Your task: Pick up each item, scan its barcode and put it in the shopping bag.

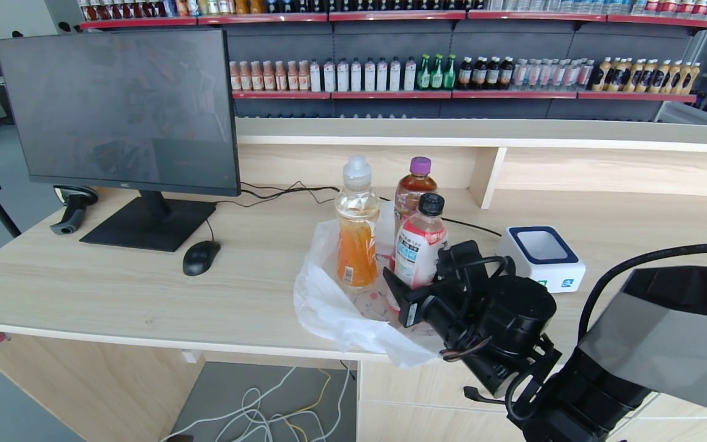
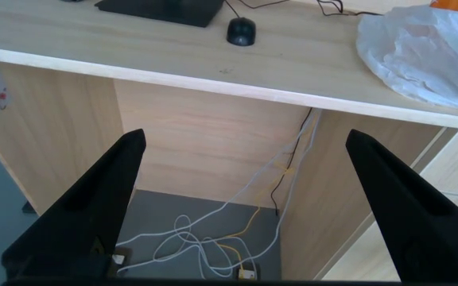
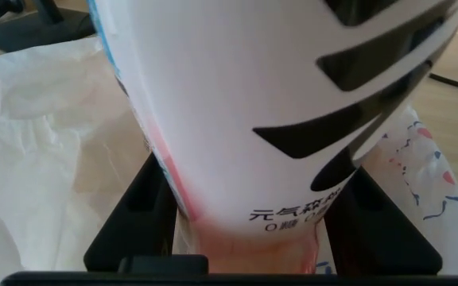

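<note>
My left gripper [image 2: 245,143] hangs low on the near side of the counter [image 1: 114,288], under its edge, with the fingers spread wide and nothing between them. On the counter top, going to the right, there is the mouse [image 1: 200,256] and then the white shopping bag [image 1: 323,301], which lies flat and crumpled. An orange bottle [image 1: 356,236] stands upright on the bag, and a brown bottle [image 1: 413,187] with a purple cap stands just behind, on the far side.

Next to them is the pink bottle [image 1: 421,245] with the black cap. My right gripper [image 1: 409,291] is pressed on its lower part from both sides. Its long axis is tilted, with the cap leaning to the right, and I cannot tell if its bottom touches the bag or is a little above it.

The scanner [image 1: 542,258], a white box with a blue rim and its window facing up, is near the bottle, to the right and slightly farther. I judge that the right arm is the nearer one and is setting the bottle down on the bag. I do not see the barcode, but the bottle will next be let go on the bag, not taken to the window.
</note>
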Tool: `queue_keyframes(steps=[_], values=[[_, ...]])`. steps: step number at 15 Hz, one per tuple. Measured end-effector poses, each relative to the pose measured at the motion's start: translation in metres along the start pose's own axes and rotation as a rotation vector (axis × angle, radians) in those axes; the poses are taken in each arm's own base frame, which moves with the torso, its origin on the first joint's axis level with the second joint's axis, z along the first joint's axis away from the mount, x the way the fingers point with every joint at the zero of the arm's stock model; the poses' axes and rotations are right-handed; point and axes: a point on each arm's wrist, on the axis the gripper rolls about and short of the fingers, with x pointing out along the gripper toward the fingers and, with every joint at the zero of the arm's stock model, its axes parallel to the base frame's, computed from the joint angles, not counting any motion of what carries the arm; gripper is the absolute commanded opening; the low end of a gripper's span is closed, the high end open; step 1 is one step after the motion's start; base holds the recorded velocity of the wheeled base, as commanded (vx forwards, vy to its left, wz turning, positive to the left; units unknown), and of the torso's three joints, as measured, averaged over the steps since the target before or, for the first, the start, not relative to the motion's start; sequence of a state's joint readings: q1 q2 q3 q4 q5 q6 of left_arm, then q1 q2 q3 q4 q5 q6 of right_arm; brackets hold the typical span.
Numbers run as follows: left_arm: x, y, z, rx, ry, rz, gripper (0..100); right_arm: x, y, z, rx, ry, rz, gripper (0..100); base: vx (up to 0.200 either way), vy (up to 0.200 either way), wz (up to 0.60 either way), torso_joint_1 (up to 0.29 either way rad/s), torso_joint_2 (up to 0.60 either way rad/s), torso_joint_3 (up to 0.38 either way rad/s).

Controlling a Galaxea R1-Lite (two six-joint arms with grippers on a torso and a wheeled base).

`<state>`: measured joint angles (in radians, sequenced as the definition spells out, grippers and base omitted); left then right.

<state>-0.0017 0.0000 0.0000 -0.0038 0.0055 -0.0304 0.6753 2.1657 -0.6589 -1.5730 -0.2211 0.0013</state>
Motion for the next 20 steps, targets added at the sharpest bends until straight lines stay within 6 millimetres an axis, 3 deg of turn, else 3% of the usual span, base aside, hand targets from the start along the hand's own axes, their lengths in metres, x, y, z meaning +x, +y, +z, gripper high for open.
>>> queue_keyframes(steps=[13,14,20], values=[[0.0000,0.0000,0.0000,0.002,0.000,0.000,100,-0.0083,0.0005,-0.0044,-0.014,0.034,0.006,0,0.000,0.000,0.00,0.000,0.00,0.000],[0.0000,0.0000,0.0000,0.002,0.000,0.000,100,-0.0084,0.0005,-0.0046,-0.015,0.036,0.006,100,0.000,0.000,0.00,0.000,0.00,0.000],[0.0000,0.0000,-0.0001,0.001,0.001,0.000,100,-0.0082,0.0007,-0.0058,-0.013,0.041,0.004,100,0.000,0.000,0.00,0.000,0.00,0.000]])
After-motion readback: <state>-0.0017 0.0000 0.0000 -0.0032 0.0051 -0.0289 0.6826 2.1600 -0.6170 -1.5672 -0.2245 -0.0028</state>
